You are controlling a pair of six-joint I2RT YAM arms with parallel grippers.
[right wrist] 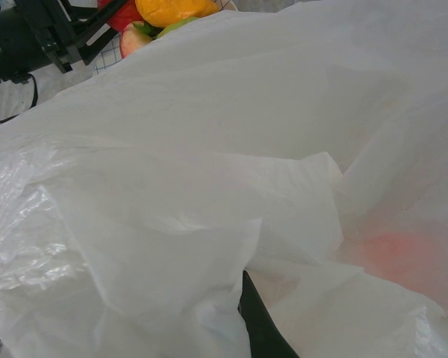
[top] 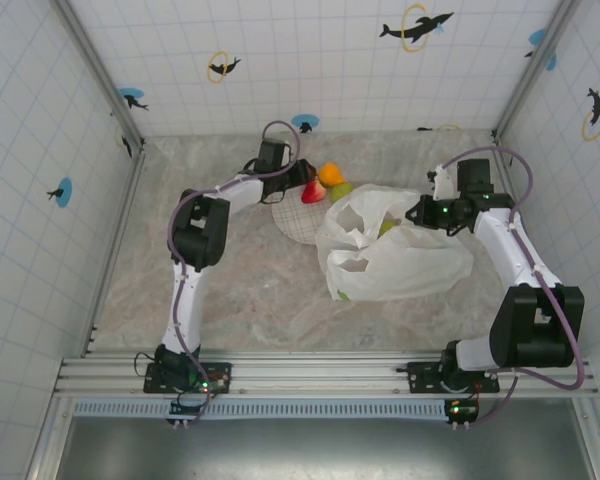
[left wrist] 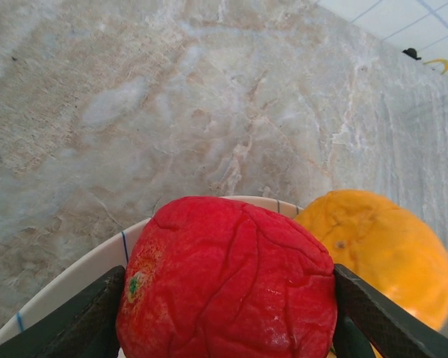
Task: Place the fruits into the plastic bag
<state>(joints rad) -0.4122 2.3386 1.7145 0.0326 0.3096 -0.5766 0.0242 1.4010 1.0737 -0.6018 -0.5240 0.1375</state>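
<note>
In the top view the left gripper (top: 305, 186) sits above centre of the frame at the upper edge of a white plate (top: 298, 222), beside a red fruit (top: 314, 193); an orange fruit (top: 330, 174) and a green fruit (top: 343, 190) crowd just to its right, partly overlapping one another. From the left wrist, the red fruit (left wrist: 228, 280) fills the lower middle of the frame, its wrinkled skin pressed on both sides by the dark jaws, so the jaws hold it; its underside is cut off by the bottom edge. The orange fruit (left wrist: 381, 253) touches it at lower right, and the plate's rim (left wrist: 97, 261) curves behind at lower left on the marbled tabletop (left wrist: 209, 112).

The plastic bag (top: 392, 250) lies crumpled right of centre, its mouth facing the plate; a pale green fruit (top: 387, 228) shows inside the opening, and a greenish patch at the bag's lower left is too faint to name. The right gripper (top: 417, 213) meets the bag's upper right edge; from the right wrist, the folds of the plastic bag (right wrist: 209, 186) bury it, one dark finger (right wrist: 260, 328) poking out at bottom centre, and its jaws are shut; a pink blur at lower right lies behind the film, its shape unclear.
</note>
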